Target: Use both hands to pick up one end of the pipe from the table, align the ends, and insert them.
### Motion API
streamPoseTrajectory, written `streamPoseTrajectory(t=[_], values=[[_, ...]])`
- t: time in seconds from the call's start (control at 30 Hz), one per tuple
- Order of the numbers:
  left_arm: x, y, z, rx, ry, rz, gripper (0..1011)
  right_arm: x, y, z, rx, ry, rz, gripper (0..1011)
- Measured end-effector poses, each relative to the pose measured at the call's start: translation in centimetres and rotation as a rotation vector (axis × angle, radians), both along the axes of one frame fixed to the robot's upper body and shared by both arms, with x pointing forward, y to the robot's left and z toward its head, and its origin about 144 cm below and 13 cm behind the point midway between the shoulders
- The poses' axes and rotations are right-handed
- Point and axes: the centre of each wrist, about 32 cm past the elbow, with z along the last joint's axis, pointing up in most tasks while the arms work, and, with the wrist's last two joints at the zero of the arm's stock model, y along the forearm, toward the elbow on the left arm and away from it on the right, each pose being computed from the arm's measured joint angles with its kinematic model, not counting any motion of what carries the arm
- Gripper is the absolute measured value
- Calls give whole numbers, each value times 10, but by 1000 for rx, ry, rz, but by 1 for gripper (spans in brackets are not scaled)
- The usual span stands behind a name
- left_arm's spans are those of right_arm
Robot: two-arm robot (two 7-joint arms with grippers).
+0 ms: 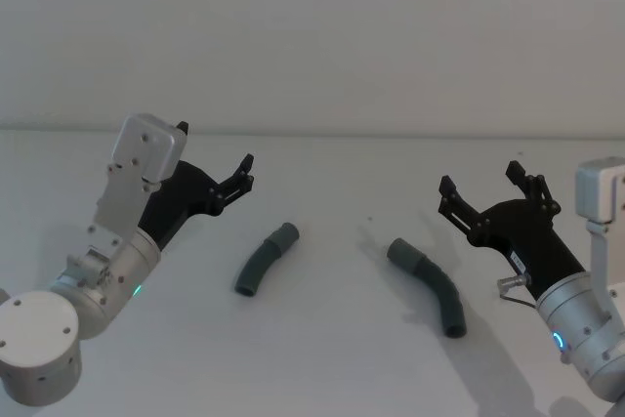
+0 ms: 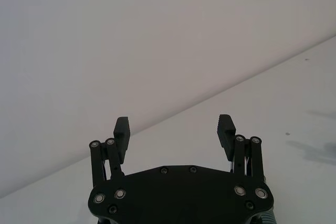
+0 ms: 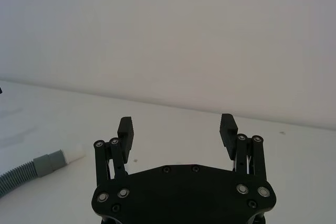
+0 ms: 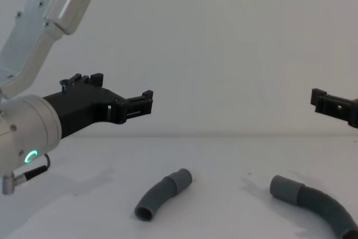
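Both hands released, nothing gripped. The L black angular two-finger hand hovers above the plain matte white worktop on its left side, fingers spread wide. The R black two-finger hand is spread the same way on the right side, also off the surface. Between them, flat on the worktop, lie the short curved dark grey ribbed hose piece, nearer the L hand, and the longer dark grey ribbed hose piece, nearer the R hand. Their cuffed ends are turned toward each other, well apart. R wrist view: a smooth grey cuff rests on the worktop; can't tell which piece.
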Motion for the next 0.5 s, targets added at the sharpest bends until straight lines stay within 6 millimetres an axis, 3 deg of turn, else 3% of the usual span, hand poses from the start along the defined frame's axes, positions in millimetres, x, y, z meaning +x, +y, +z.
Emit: streamPoseTrajectory(t=[0.5], values=[[0,0,0,0,0,0,1001,0,0,0,0,0,0,999]])
